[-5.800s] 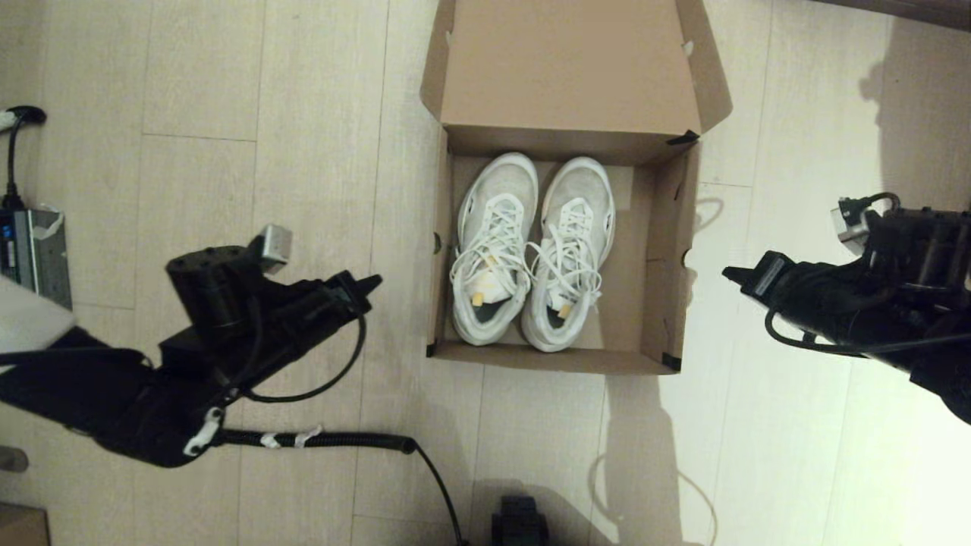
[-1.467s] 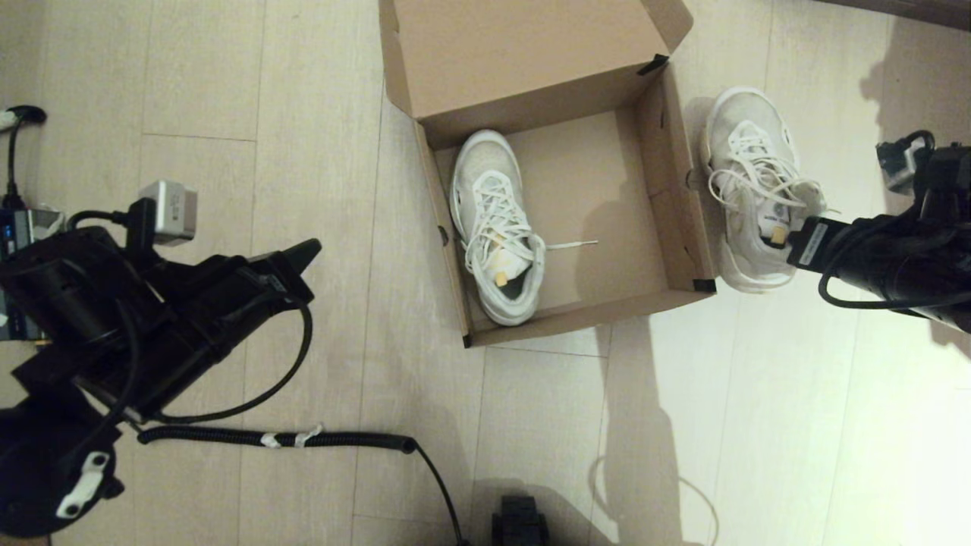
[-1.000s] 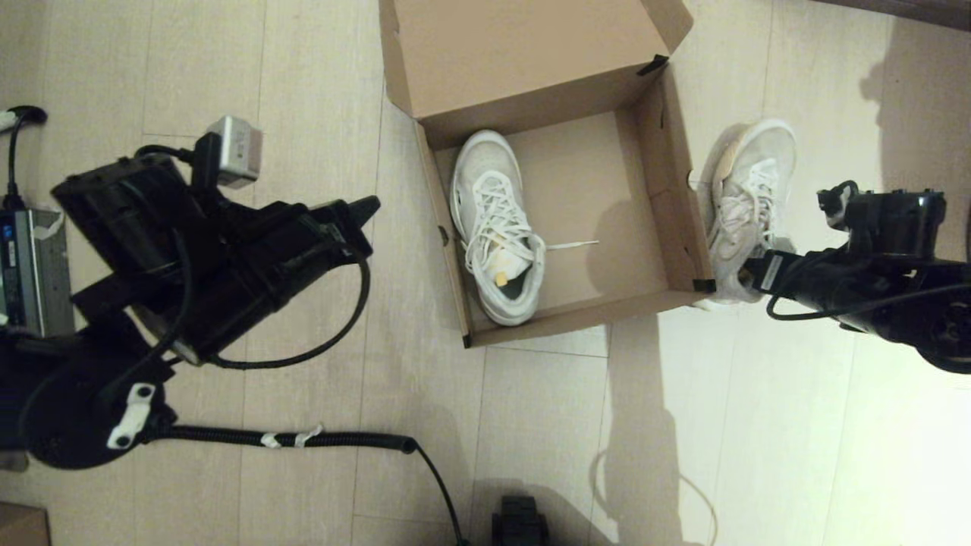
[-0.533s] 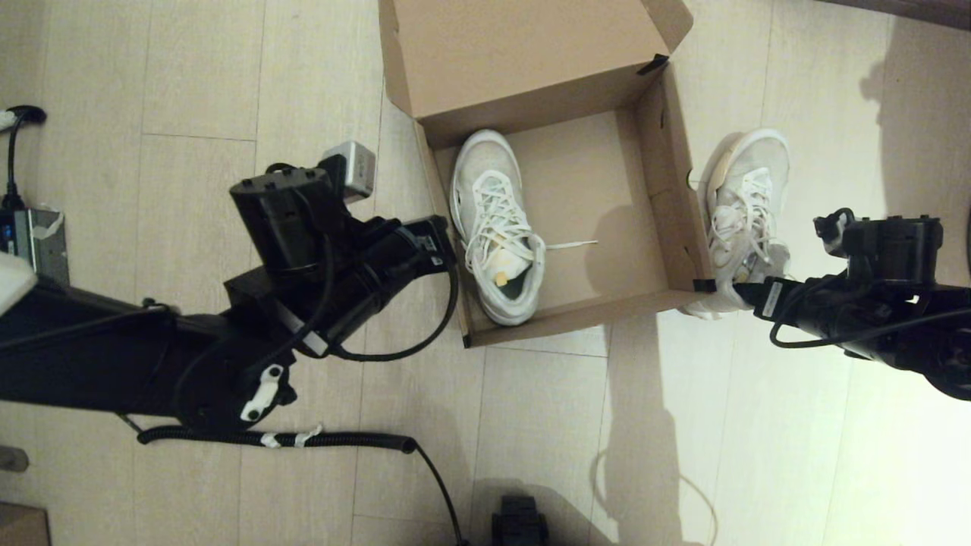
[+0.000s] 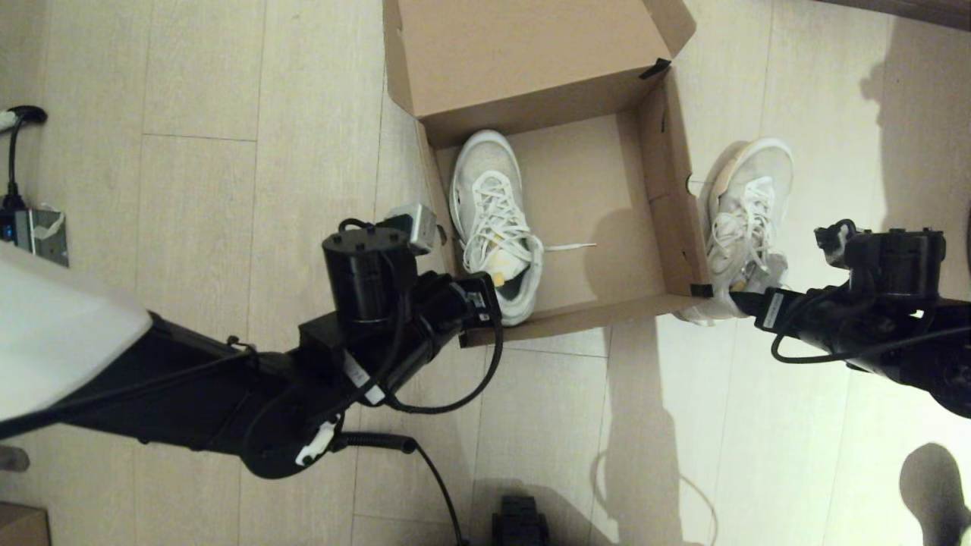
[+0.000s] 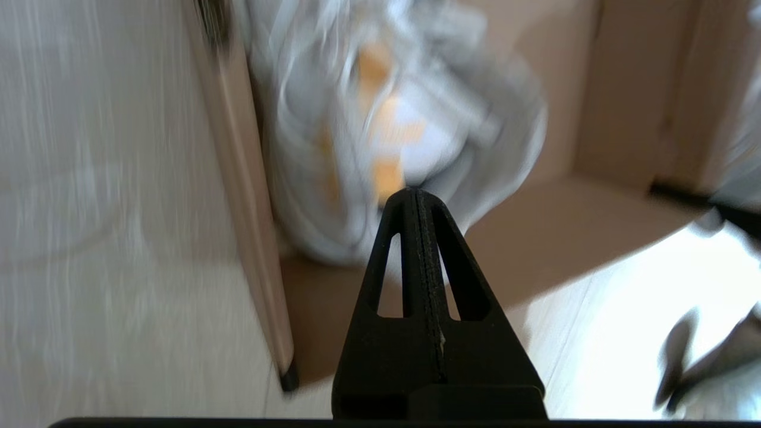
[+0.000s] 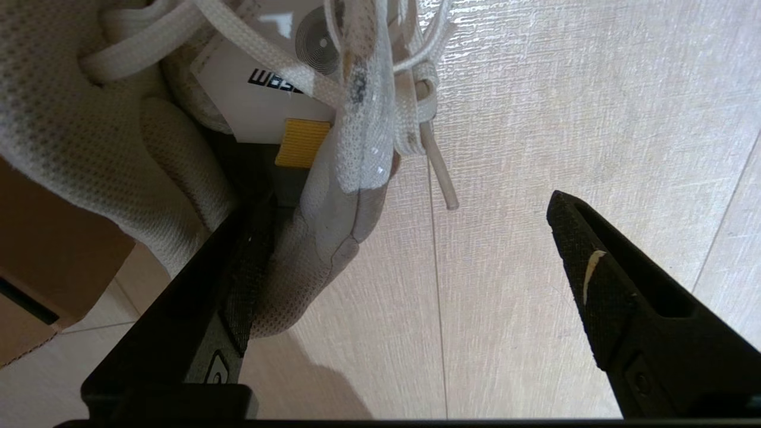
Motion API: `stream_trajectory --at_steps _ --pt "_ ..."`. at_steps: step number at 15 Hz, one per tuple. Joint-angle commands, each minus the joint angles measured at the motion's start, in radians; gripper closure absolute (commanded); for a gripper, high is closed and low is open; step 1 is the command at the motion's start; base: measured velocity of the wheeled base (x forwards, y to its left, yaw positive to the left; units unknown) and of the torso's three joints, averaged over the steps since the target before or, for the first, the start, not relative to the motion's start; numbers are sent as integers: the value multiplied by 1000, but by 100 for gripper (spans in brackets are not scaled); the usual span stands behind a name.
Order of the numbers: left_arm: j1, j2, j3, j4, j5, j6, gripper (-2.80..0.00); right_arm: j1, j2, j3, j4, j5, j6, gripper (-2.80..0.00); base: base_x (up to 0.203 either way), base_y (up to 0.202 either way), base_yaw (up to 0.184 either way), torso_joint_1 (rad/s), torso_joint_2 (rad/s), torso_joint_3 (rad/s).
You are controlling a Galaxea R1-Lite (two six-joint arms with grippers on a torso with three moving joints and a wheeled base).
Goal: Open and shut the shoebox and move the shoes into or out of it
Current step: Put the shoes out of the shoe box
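2 white mesh sneakers sit apart on the wooden floor (image 5: 190,189): 1 sneaker in the box (image 5: 491,220) lies against the left wall of the open shoebox (image 5: 675,205), toe pointing far, with a loose lace trailing right across the cardboard bottom; the other sneaker outside (image 5: 740,220) rests on the floor just beside the box's right wall, tipped toward that wall. The box's lid (image 5: 523,53) is folded back on the far side, black tape showing at the corners.

The left gripper (image 5: 476,302) hangs over the near-left corner of the shoebox, right at the heel of the sneaker inside; in the left wrist view its fingers (image 6: 419,238) are pressed together with nothing between them.

The right gripper (image 5: 747,303) is at the heel of the outside sneaker, near the box's near-right corner. In the right wrist view its fingers are spread wide: 1 finger (image 7: 250,249) lies against the sneaker's heel collar below the yellow tongue tag (image 7: 302,142), the other stands well clear over bare floor.
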Motion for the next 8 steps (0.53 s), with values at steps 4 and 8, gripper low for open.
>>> stream_trajectory --at_steps 4,8 --pt "33 33 80 -12 -3 4 0 -1 -3 66 -56 0 -2 -280 0 0 0 0 0 0" --pt "133 41 111 -16 -22 66 0 -3 -13 66 -56 0 -2 -280 0 0 0 0 0 0"
